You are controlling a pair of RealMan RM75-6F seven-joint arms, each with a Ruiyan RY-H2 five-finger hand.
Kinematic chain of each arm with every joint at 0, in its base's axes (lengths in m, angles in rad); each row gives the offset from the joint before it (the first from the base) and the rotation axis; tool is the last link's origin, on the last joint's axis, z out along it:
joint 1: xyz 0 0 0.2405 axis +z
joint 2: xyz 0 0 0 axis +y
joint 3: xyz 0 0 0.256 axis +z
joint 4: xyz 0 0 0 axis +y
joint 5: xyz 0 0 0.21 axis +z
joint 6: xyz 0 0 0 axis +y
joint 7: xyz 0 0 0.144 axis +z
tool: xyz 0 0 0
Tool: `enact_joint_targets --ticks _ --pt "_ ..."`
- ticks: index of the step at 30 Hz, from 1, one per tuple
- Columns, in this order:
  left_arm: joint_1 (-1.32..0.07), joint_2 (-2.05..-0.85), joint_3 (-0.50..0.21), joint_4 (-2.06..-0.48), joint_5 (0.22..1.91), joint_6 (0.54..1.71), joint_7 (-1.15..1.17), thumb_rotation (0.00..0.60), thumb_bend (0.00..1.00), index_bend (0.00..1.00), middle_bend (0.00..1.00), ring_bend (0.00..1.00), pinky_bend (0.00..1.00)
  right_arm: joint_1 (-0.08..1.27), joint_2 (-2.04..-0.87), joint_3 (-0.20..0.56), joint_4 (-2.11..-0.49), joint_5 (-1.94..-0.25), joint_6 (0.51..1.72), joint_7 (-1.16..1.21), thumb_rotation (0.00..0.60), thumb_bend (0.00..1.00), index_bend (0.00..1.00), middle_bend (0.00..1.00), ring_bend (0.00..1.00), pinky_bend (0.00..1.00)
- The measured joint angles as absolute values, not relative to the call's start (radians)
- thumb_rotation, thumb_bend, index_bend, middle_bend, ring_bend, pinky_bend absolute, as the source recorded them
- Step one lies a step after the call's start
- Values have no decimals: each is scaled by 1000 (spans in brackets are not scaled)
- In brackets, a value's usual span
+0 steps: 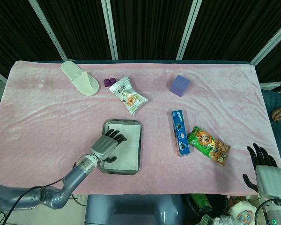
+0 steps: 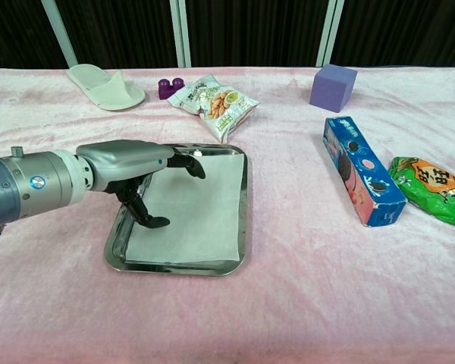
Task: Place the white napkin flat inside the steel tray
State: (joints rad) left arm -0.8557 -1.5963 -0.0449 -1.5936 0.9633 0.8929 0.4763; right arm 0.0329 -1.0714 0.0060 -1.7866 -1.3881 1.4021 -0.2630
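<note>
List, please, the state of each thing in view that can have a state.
white napkin: lies flat inside the tray
steel tray: upright, holds the napkin
left hand: holds nothing, fingers spread over the napkin
right hand: holds nothing, off the table
snack bags: sealed, lying flat

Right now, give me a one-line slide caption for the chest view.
Left hand hovers open over the white napkin lying flat in the steel tray on the pink cloth.

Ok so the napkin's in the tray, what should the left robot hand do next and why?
Probably lift the left robot hand up and clear: the white napkin lies flat inside the steel tray, and the fingers hold nothing.
</note>
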Motion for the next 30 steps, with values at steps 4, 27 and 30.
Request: enact_joint_targets --ticks 4,27,30 --pt "-843 -1568 -40 -1610 1005 955 505 600 296 161 136 0 0 33 -1070 6 -1785 -1390 1402 -261 600 248 0 0 47 161" --pt "-331 -1206 115 -1760 1160 1503 237 600 291 133 78 0 0 28 -1074 4 -1774 -1433 1431 -245 600 247 0 0 47 161" --pt "-260 -1195 129 -1717 1180 1542 141 600 289 121 74 0 0 25 -1076 2 -1769 -1449 1442 -242 600 247 0 0 47 161"
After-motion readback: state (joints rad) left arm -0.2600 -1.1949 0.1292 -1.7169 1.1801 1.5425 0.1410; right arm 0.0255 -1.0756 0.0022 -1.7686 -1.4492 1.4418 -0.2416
